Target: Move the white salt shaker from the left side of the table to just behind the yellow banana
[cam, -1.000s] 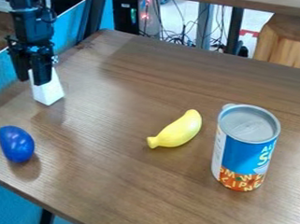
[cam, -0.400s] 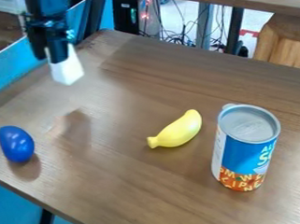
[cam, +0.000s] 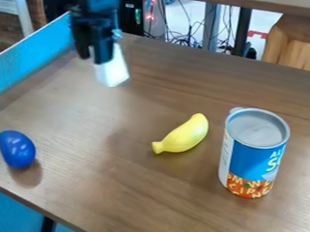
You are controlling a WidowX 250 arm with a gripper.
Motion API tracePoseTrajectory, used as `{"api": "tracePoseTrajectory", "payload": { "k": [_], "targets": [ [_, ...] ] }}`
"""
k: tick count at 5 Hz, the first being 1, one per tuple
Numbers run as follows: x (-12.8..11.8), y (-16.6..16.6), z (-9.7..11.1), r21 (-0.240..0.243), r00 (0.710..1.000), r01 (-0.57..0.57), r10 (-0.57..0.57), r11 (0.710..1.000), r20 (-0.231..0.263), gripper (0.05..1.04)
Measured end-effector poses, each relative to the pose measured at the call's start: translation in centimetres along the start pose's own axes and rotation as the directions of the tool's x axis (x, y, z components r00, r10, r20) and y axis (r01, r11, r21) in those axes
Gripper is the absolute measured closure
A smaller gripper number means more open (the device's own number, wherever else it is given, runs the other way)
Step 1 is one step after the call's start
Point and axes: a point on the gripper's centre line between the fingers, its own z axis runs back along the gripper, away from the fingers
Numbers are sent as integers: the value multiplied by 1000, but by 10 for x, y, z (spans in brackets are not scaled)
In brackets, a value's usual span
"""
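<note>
The black gripper (cam: 96,60) hangs over the upper left of the table, shut on a white block (cam: 113,71) with slanted sides. The block is held up off the table, its wider end downward. Right of the table's middle lies a yellow toy banana (cam: 182,135), below and to the right of the gripper. A blue and orange can (cam: 252,155) with a grey lid stands upright at the right. Near the left edge is a blue egg-like object (cam: 17,149).
The brown wooden table (cam: 131,186) has its front left edge running down from the left side. A blue panel (cam: 32,58) stands along the upper left. Behind the table are cables (cam: 187,35) and a wooden stool (cam: 293,43).
My gripper has moved right across the table with the white block, which has been lifted off the surface. The banana, can and blue object have stayed in place.
</note>
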Motion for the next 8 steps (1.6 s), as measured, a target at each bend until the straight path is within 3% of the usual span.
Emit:
{"api": "tracePoseTrajectory", "payload": {
  "k": [1, 2, 3, 5, 6, 7, 8],
  "targets": [
    [11, -29, -2, -23, 998, 65, -65, 998, -15, 450],
    [17, -29, -14, -38, 996, 75, -77, 996, -52, 450],
    [26, -25, -32, -9, 995, 66, -67, 998, -69, 450],
    [36, -29, -53, 69, 997, 52, -47, 996, -59, 450],
    [36, -30, -55, 73, 997, 46, -42, 996, -60, 398],
    [31, -33, -56, 45, 995, 25, -21, 999, -92, 126],
    [31, -36, -55, 19, 996, 10, -8, 1000, -86, 77]
  ]
}}
